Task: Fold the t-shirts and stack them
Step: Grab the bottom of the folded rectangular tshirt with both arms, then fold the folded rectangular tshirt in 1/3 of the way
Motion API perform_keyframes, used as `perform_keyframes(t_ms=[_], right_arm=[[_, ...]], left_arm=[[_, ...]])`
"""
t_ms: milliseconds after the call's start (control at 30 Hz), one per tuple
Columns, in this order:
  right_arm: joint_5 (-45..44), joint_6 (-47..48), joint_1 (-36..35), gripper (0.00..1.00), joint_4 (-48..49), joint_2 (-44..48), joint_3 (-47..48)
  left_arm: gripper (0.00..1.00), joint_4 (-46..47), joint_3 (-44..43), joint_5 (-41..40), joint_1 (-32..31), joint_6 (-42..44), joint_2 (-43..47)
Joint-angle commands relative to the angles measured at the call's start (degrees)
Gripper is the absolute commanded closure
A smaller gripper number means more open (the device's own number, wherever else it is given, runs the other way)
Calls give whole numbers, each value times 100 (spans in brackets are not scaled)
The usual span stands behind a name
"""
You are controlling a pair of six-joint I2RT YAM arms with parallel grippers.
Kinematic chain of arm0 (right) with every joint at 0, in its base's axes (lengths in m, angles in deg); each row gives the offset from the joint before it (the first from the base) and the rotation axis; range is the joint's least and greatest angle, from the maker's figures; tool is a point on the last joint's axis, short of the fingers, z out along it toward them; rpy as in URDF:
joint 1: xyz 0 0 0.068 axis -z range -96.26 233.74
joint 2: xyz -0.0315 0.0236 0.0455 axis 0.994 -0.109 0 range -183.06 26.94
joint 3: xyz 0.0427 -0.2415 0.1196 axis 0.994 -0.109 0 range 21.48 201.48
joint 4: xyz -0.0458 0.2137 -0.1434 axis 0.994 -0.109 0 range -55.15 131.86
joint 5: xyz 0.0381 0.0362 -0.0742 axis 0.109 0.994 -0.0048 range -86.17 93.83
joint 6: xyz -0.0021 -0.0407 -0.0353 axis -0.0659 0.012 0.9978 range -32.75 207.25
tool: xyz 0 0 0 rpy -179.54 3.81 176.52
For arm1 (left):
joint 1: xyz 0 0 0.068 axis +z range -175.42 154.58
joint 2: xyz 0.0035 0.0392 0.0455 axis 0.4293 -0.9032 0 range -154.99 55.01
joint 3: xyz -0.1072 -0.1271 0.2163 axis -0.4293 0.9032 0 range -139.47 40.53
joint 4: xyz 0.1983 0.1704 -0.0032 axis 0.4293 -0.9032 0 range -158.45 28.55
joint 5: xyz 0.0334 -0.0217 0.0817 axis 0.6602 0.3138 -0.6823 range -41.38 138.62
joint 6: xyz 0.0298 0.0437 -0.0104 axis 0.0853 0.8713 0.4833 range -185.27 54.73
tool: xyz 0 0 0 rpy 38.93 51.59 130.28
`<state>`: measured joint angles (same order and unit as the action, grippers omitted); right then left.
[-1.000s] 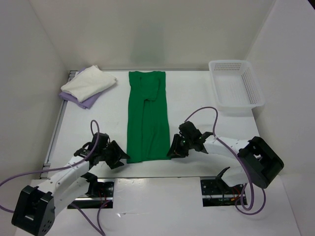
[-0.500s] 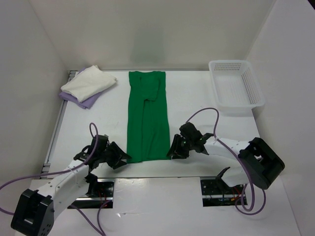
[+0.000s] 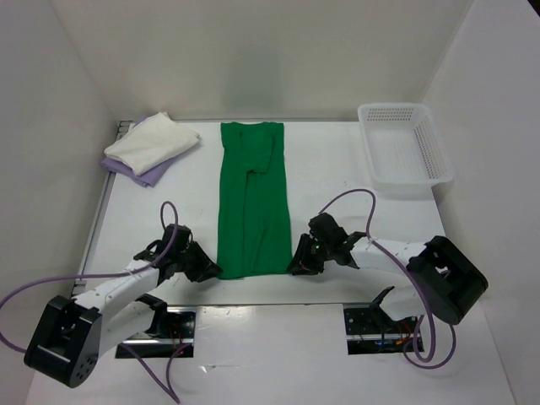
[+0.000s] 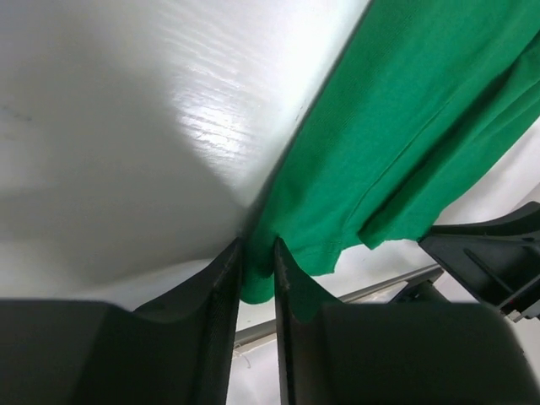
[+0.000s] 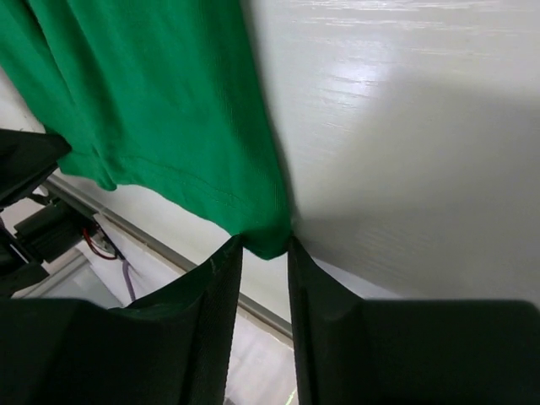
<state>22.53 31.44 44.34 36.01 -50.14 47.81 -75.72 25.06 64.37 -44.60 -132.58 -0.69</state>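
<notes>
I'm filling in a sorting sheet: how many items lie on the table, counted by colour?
Green: 1, the bright green cloth t-shirt
White: 2, the folded white cloth t-shirt and the white plastic mesh basket
Lavender: 1, the folded lavender cloth t-shirt under the white one
Total: 4

Robot lab cell — white table [image 3: 337, 169] boxed by blank white walls [image 3: 253, 51]; two arms [image 3: 114, 287] bolted at near edge, purple cables [image 3: 350, 189] loose
</notes>
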Motion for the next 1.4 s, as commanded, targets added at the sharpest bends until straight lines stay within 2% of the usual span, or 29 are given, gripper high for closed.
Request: perform_keyframes(t_ms=[0,67,100,233,333,367,500,567,600,700,733,833,1067,1367], right_arm=[[-112,97,-51,67,286,-298,39],[-252,97,-51,74,339,-378,39],[-305,97,-51,84,278,-439,100],[-183,97,-199,97,23,-274,101],[-261,-157,-761,99,-659,95,320],[-540,-210,-867,100,-942,410,460],[-402,-211,-868,100,-1743,1001,592],[-384,-150,-868,100,-2077,1229,784],[-437,25,-781,100,-2209,1230,882],[-306,507,-70,100,-2456,1283,1260],[-245,640,306,100,-2456,1231,1444],[-244,1229,800,100,-2509,827,1996],[-376,2039,1180,100,-2246,-614,3140],[-420,2531,1654,100,-1939,-2152,4573]], left_arm=[[74,-6,-194,-204,-7,490,-335],[80,-181,-264,-151,-7,657,-406],[83,-182,-316,-151,-7,658,-406],[90,-305,-317,156,-190,658,-406],[94,-603,-509,324,-585,728,-538],[94,-883,-719,393,-709,815,-616],[100,-1499,-1440,754,-1000,1156,-1117],[100,-2052,-1958,623,-1000,1368,-1434],[100,-2202,-2474,544,-1000,1439,-1600],[100,-2485,-3023,210,-1000,1440,-1786],[100,-2485,-3172,209,-939,1440,-1786],[100,-2187,-3173,209,-588,1388,-1839],[100,-1089,-3533,315,580,1518,-2241],[99,-560,-5061,-141,767,1905,-3859]])
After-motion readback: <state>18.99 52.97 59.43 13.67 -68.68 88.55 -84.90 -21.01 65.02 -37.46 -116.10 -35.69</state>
